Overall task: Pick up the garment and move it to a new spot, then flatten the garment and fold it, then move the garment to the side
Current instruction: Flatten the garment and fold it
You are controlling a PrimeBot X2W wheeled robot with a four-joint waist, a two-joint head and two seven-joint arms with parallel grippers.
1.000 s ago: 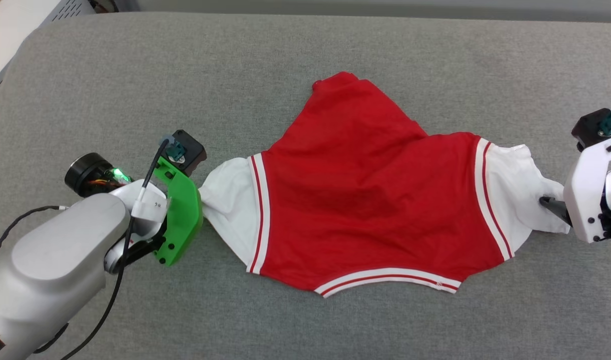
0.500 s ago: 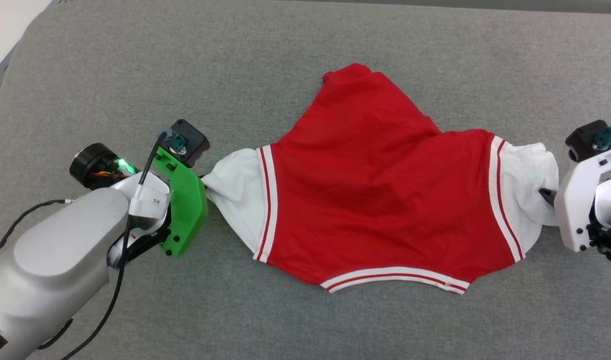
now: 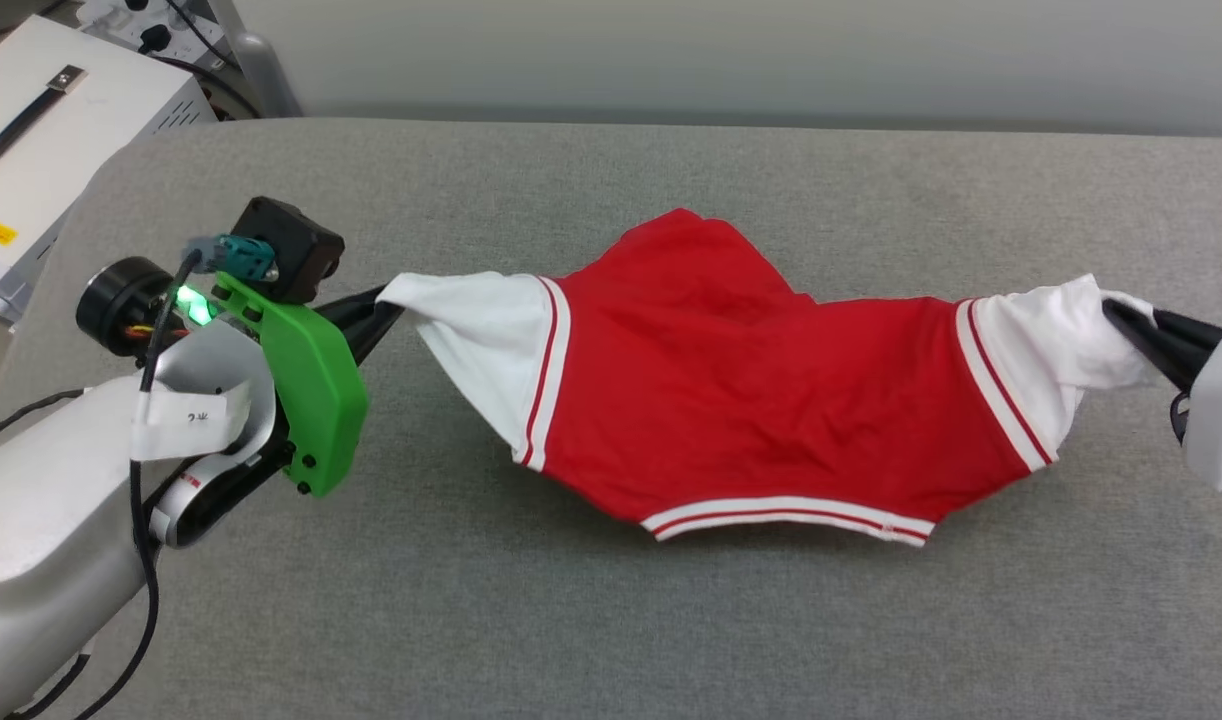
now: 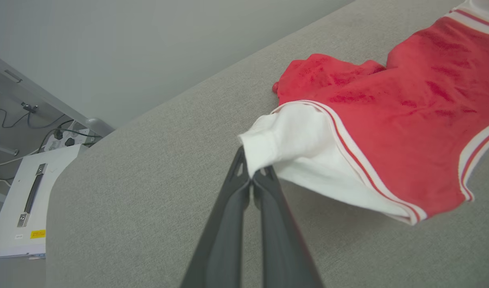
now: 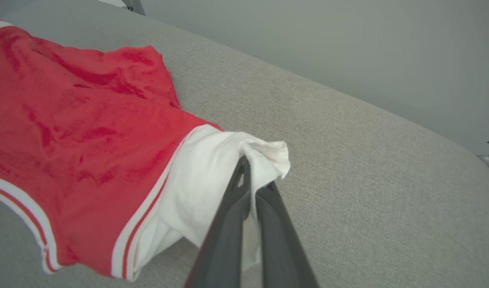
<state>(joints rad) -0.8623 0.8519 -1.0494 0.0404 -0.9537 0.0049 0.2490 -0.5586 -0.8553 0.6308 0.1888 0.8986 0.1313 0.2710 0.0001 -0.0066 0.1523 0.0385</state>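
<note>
Both clamped tight: left gripper (image 3: 383,302) on the red jersey's (image 3: 761,400) left sleeve, right gripper (image 3: 1119,314) on its right. It sags between them.

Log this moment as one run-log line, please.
left gripper: shut on sleeve | right gripper: shut on other sleeve | garment: stretched between, sleeves raised, far end on surface

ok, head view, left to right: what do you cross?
White box with a black handle → left gripper, jaws shut → red jersey shirt with white sleeves → right gripper, jaws shut.
</note>
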